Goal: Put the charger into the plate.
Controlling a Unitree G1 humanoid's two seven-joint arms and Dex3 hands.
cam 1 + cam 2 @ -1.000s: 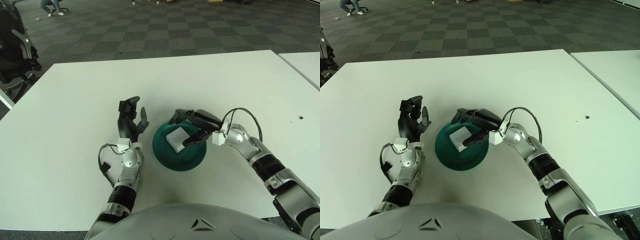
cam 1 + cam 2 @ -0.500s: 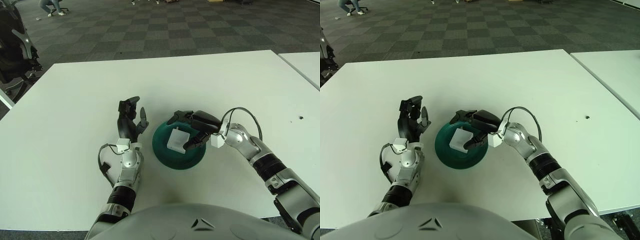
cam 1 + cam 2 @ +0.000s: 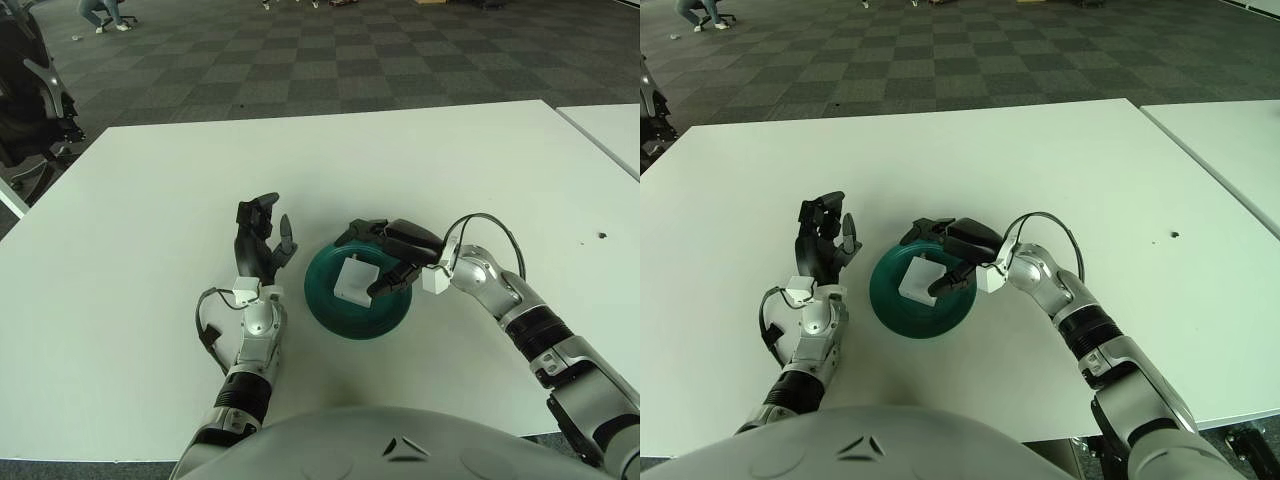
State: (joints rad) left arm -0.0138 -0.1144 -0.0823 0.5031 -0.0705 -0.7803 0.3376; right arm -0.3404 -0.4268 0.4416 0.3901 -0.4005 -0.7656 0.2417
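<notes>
Big white table (image 3: 150, 200). Green plate (image 3: 357, 311) near the middle. Right hand (image 3: 385, 257) over the plate, fingers open above the white charger (image 3: 353, 280). Charger turned and settled flat since a moment ago, low inside the plate. Nearly done. Left hand (image 3: 262, 243) beside the plate's left side, fingers spread, holding nothing.

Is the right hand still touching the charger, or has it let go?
Cannot tell. In the left eye view the right hand is over the white charger in the green plate, but neither view shows plain contact or a gap.
</notes>
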